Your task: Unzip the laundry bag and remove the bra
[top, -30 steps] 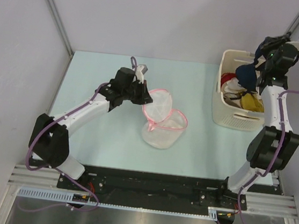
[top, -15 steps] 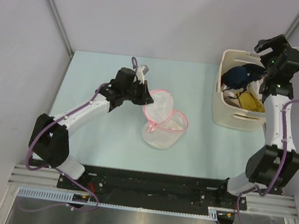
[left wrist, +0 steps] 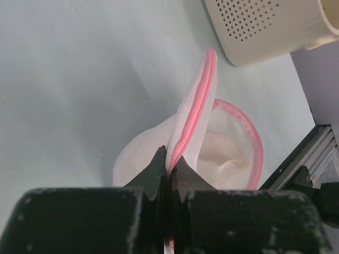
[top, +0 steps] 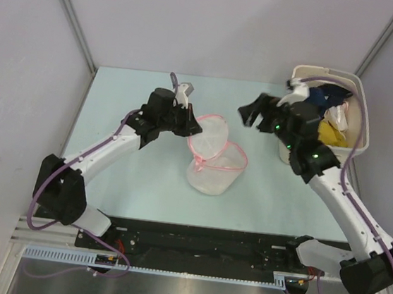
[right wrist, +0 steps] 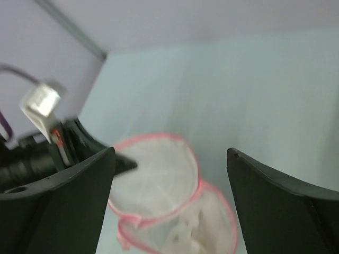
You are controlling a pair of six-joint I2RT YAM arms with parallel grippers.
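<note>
The laundry bag (top: pixel 213 159) lies unzipped in the middle of the table, its round flap with pink zipper trim raised. My left gripper (top: pixel 190 126) is shut on the flap's pink rim (left wrist: pixel 188 127), holding it up. Something pale lies inside the pouch in the left wrist view (left wrist: pixel 222 159) and the right wrist view (right wrist: pixel 169 211). My right gripper (top: pixel 254 112) is open and empty, in the air just right of the bag, with the bag between its fingers (right wrist: pixel 63 201) in its own view. The navy bra (top: pixel 320 96) lies in the basket.
The cream slotted basket (top: pixel 362 109) stands at the back right with white, yellow and red clothes; my right arm crosses in front of it. It also shows in the left wrist view (left wrist: pixel 265 26). Grey walls close the table's left, back and right sides.
My right gripper let the bra drop into the basket, then swung left and down from above the basket toward the bag. The left gripper has kept its hold on the flap.
</note>
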